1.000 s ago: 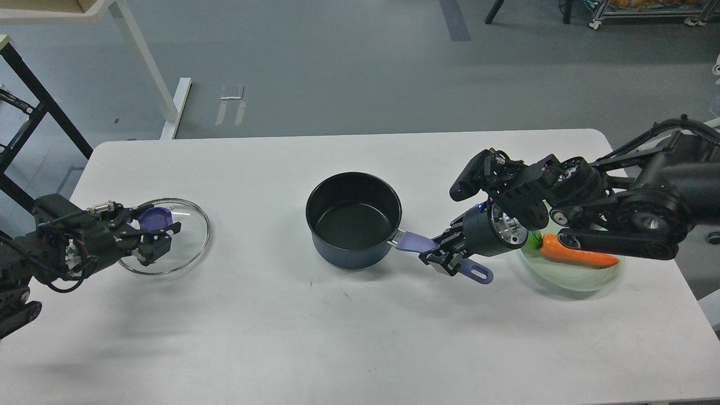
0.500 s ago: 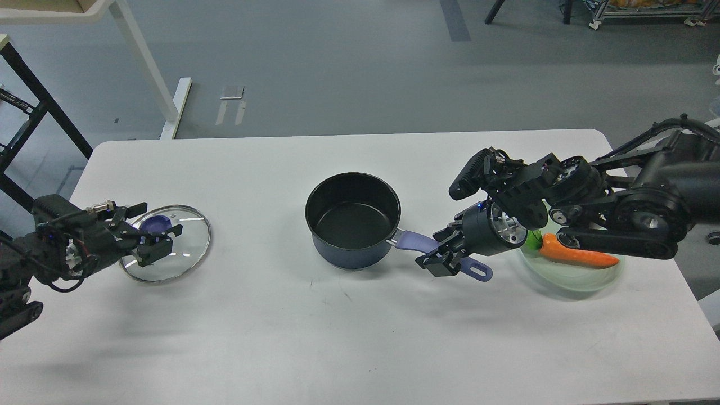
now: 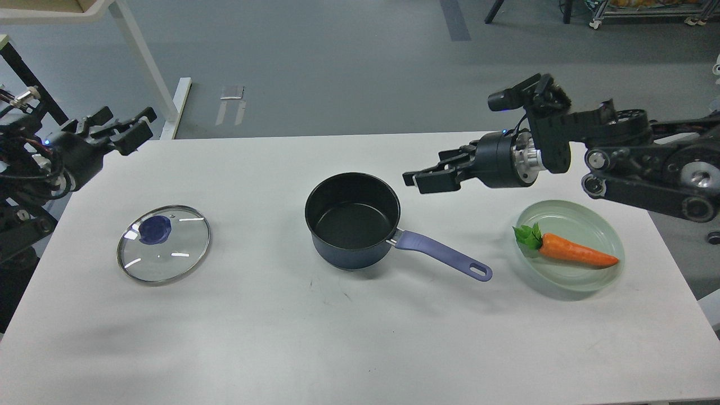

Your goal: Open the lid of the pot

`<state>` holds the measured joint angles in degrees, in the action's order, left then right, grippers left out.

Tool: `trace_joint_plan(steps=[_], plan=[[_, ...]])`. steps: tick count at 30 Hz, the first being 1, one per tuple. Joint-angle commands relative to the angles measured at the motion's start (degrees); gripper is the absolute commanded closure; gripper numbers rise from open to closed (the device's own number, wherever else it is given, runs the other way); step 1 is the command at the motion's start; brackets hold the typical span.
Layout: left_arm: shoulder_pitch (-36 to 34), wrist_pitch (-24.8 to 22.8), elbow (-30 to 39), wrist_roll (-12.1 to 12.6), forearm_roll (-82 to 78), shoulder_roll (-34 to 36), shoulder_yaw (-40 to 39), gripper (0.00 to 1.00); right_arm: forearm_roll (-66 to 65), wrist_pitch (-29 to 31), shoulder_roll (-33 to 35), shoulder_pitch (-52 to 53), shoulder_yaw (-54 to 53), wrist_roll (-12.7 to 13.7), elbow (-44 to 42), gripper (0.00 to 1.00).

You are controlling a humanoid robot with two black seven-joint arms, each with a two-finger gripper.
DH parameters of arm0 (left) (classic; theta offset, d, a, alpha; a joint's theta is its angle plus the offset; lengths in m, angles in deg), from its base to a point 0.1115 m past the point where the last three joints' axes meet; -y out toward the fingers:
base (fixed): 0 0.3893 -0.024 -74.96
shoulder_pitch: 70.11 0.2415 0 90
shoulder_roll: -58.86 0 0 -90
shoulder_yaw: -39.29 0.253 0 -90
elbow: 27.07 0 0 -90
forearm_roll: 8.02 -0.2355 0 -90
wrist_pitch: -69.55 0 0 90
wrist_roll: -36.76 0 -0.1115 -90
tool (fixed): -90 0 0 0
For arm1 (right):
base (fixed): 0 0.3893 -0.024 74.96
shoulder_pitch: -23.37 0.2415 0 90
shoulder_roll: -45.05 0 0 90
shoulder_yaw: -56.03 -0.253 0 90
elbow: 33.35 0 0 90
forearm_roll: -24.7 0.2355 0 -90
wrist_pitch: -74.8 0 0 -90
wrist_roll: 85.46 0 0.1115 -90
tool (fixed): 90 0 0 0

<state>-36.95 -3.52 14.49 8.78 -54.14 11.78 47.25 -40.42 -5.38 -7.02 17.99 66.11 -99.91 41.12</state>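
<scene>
Head view is showing the left gripper (image 3: 130, 127) hovering with fingers spread and empty above the tabletop (image 3: 349, 337) corner, the right gripper (image 3: 421, 179) hanging in the air, open or shut unclear, gripping nothing, while the lid (image 3: 163, 243) is lying well left of the uncovered pot (image 3: 353, 220).

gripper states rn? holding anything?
Left gripper: open, empty, raised clear of the lid.
Right gripper: cannot tell open or shut; holds nothing, raised to the right of the pot.
</scene>
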Motion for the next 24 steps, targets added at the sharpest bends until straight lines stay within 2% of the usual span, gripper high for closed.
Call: trace_joint_plan(steps=[1, 2, 3, 8, 12, 15, 18, 24], plan=[[-2.0, -6.7, 0.0, 0.0, 13.0, -3.0, 0.0, 0.01, 2.7, -0.1, 3.0, -4.1, -9.9, 0.1, -1.9, 0.01], [-2.0, -6.7, 0.0, 0.0, 13.1, -3.0, 0.0, 0.01, 2.7, -0.1, 3.0, -4.1, -9.9, 0.1, -1.9, 0.01], [-2.6, -8.6, 0.0, 0.0, 19.3, -5.0, -0.1, 0.01, 6.5, -0.2, 4.1, -7.5, -15.7, 0.1, -2.9, 0.01], [-2.7, -8.5, -1.0, 0.0, 30.5, -8.5, -2.0, 0.01, 18.3, -0.2, 4.6, -15.4, -25.0, -0.2, -6.0, 0.01], [-2.4, -9.0, -5.3, 2.6, 35.2, -14.5, -8.2, 0.01, 25.6, -0.6, 4.3, -20.9, -29.0, -0.3, -6.4, 0.01], [-1.7, -9.9, -6.6, 3.5, 37.9, -16.6, -13.0, 0.01, 32.9, -3.7, 4.1, -24.2, -30.6, -0.2, -6.4, 0.01], [-1.3, -13.4, -6.6, 3.5, 41.3, -16.8, -14.6, 0.01, 41.2, -7.4, 3.8, -25.5, -31.6, -0.3, -8.0, 0.01], [0.9, -21.9, -6.5, 3.5, 53.5, -16.2, -15.5, 0.01, 62.6, -7.8, -1.1, -26.5, -32.4, -0.3, -16.0, 0.01]])
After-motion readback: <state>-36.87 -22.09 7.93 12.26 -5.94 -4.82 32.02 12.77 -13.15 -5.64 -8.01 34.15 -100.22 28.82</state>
